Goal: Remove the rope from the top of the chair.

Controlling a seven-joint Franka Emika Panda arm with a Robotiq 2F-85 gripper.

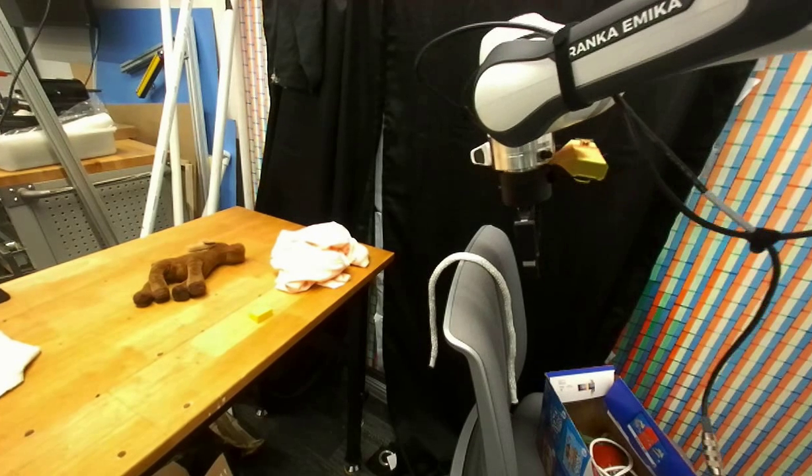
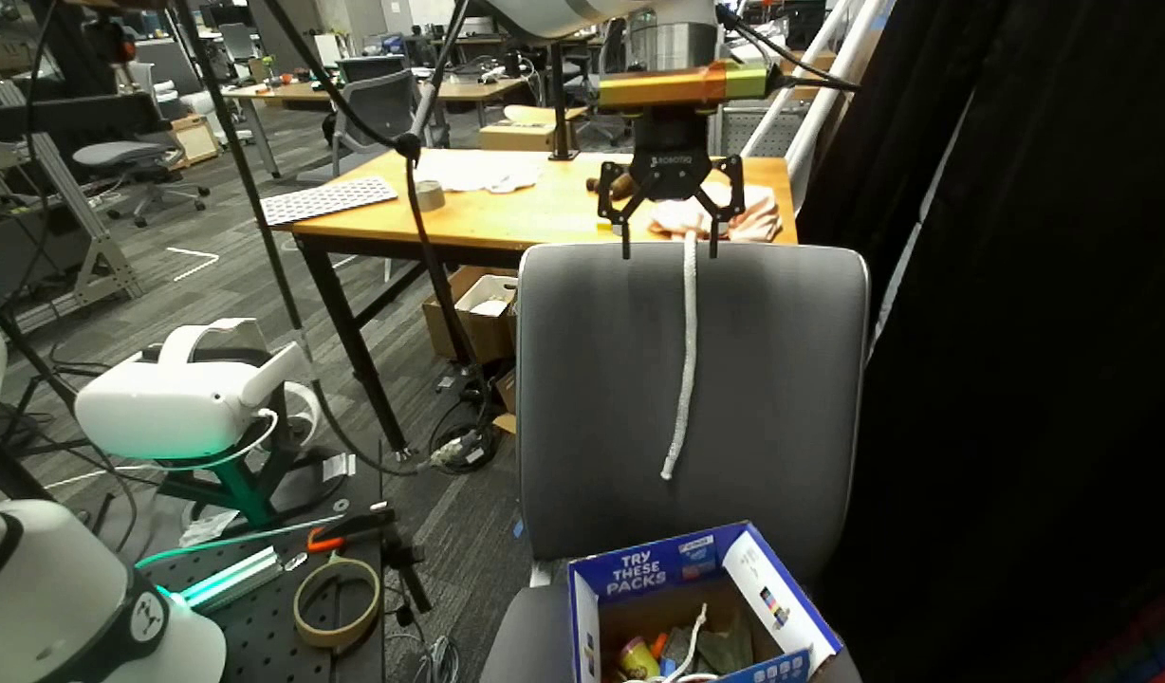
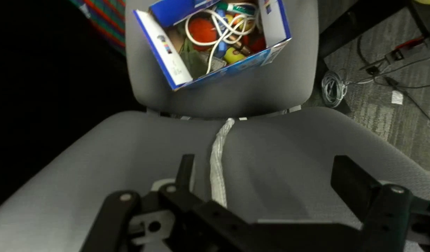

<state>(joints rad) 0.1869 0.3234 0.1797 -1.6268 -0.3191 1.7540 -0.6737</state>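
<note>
Warm and bright across the worktop (image 1: pixel 135 390) in both exterior views; palest at the pink cloth (image 1: pixel 317 254), by the corner nearest the black curtain (image 1: pixel 432 231), and nearly bleached at the white cloth (image 2: pixel 492 173) near the far edge. Deep shade beneath the edge facing the chair (image 2: pixel 592 398), consistent with light from above. Almost featureless black past that corner. Slightly soft at the background desks (image 2: pixel 483 91), beyond the far edge. Green glow under the headset (image 2: pixel 170 403), out from the left corner. Dimmer and greyer in the wrist view, with a faint shadow near the rope (image 3: pixel 217 164) and blur on the gripper (image 3: pixel 264 175).
</note>
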